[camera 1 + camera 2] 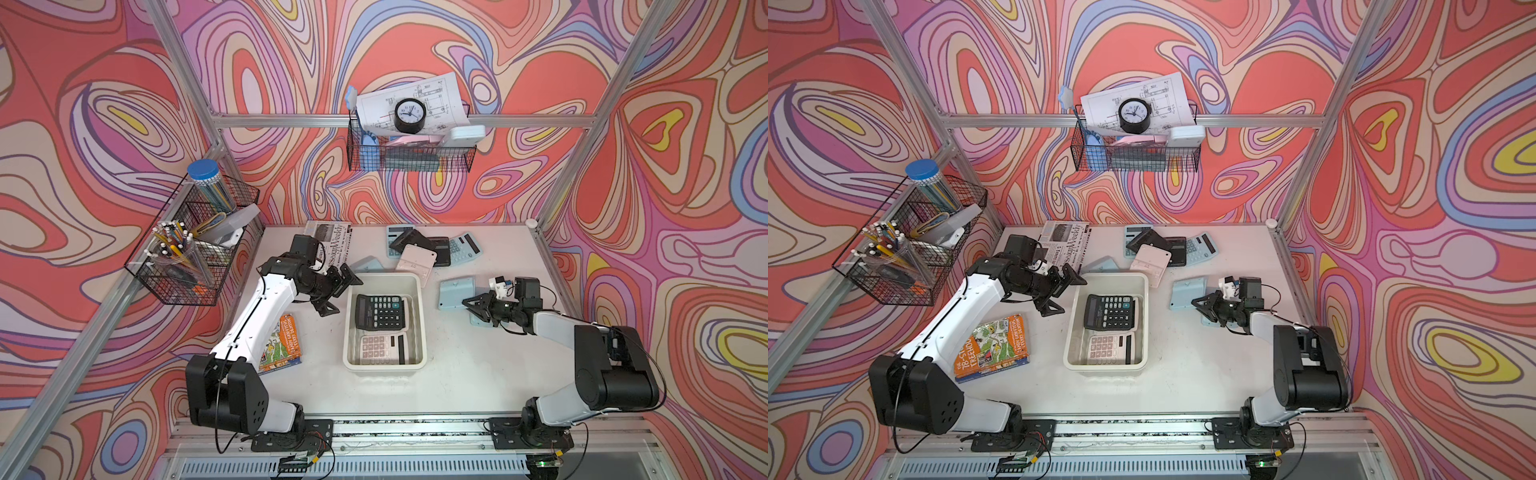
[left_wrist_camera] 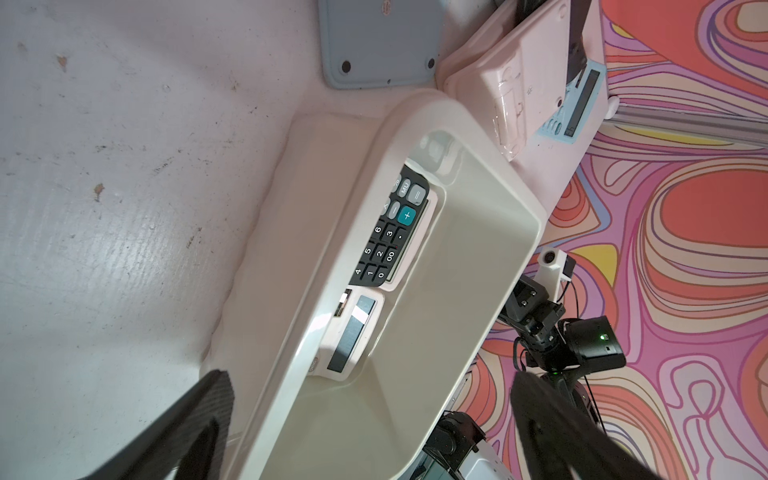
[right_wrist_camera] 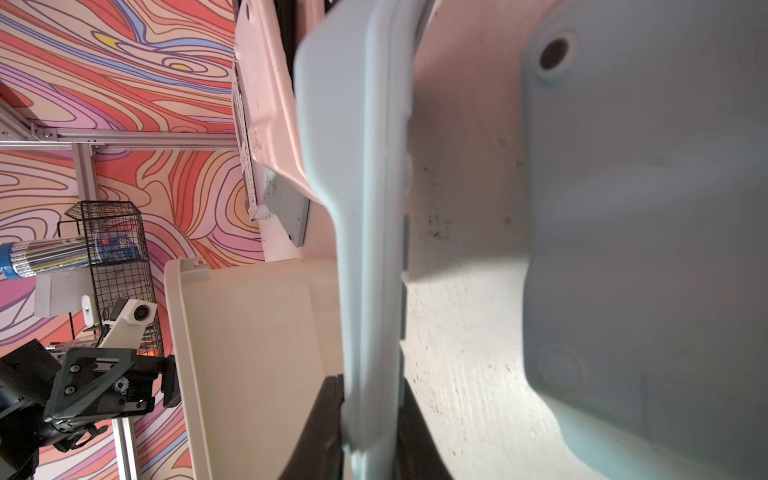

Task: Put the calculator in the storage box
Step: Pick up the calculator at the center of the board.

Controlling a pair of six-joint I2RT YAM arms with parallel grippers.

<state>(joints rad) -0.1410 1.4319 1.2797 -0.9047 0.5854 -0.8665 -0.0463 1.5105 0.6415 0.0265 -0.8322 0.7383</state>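
Right fingers (image 3: 322, 419) are pinching a pale blue calculator (image 1: 455, 291) just right of the storage box (image 1: 384, 366), where a black calculator (image 1: 379, 311) and a pinkish calculator (image 1: 380, 349) are lying. Left fingers (image 2: 199, 399) are hanging spread beside it, and a heap of calculators (image 1: 432, 249) is waiting behind.

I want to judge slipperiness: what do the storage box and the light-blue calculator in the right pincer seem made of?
Storage box: cream moulded plastic, smooth, semi-glossy; its inner walls carry soft reflections. Light-blue calculator, clamped in the right pincer: probably a matte plastic shell, judging by the moulded edge seam and lack of glare.
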